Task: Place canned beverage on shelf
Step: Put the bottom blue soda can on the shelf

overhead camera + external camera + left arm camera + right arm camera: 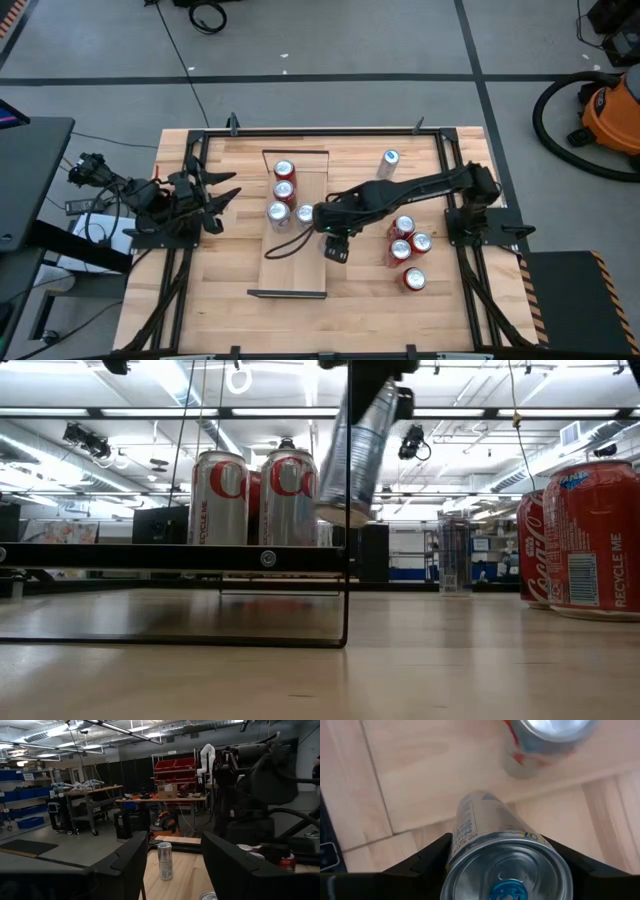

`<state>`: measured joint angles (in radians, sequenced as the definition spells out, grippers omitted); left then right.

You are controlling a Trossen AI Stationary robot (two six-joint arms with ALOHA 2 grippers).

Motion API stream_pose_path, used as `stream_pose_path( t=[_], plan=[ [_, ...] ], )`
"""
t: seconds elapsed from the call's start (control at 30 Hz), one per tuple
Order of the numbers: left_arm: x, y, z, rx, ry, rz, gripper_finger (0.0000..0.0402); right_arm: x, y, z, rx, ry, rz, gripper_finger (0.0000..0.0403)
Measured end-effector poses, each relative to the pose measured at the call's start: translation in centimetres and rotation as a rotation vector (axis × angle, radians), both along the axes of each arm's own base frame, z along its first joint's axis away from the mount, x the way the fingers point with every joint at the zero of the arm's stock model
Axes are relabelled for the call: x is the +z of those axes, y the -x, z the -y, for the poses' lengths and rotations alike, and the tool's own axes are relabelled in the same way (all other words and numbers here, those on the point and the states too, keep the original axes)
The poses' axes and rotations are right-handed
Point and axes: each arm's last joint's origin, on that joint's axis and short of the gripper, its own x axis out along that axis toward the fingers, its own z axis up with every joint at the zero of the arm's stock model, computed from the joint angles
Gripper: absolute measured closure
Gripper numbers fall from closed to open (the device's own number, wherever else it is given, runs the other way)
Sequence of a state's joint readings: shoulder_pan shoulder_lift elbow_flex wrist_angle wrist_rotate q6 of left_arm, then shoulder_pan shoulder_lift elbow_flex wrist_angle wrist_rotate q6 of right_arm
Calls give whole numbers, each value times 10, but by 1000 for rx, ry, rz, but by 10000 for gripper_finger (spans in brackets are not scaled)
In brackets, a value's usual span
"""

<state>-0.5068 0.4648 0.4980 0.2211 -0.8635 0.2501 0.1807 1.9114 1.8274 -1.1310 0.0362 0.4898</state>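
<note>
The shelf (295,265) is a long light-wood board in the middle of the table; its dark end rim shows in the low view (175,557). Four cans stand upright on its far half (284,180), two of them showing in the low view (250,500). My right gripper (310,215) is shut on a slim silver can (355,450) over the shelf's right edge, next to those cans. My left gripper (215,195) is open and empty, left of the shelf, near the table's left edge. My right gripper pinches the slim silver can near its top end (470,852) between its two fingers (427,857), one on each side. The fingers come from above. The can hangs below them, tilted, its bottom (340,515) clear of the shelf.
Several red cans (405,250) stand on the table's right side, near in the low view (590,535). One slim silver can (390,160) stands at the far right and also shows in the left wrist view (165,860). The shelf's near half is bare wood.
</note>
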Motion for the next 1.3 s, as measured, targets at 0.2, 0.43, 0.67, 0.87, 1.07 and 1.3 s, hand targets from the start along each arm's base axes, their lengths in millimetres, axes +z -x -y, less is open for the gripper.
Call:
stream_pose_path(
  t=[0.2, 0.43, 0.67, 0.87, 1.07, 1.3],
  plan=[
    [0, 0, 0, 0, 0, 0, 207, -9, -20, -4, 53, 18, 0, 142],
    [0, 0, 0, 0, -2, -1, 207, -6, -38, -9, 129, -1, 81, 142],
    [0, 0, 0, 0, -5, -1, 207, -2, -45, -12, 167, 4, 167, 142],
    [1, 0, 0, 1, -1, 6, 207, -5, -59, -15, 227, 22, 253, 142],
    [1, 0, 0, 2, -3, 9, 207, -5, -67, -15, 276, 56, 317, 142],
    [1, 0, 0, 3, -14, 5, 207, -14, -65, -9, 292, 86, 255, 142]
  ],
)
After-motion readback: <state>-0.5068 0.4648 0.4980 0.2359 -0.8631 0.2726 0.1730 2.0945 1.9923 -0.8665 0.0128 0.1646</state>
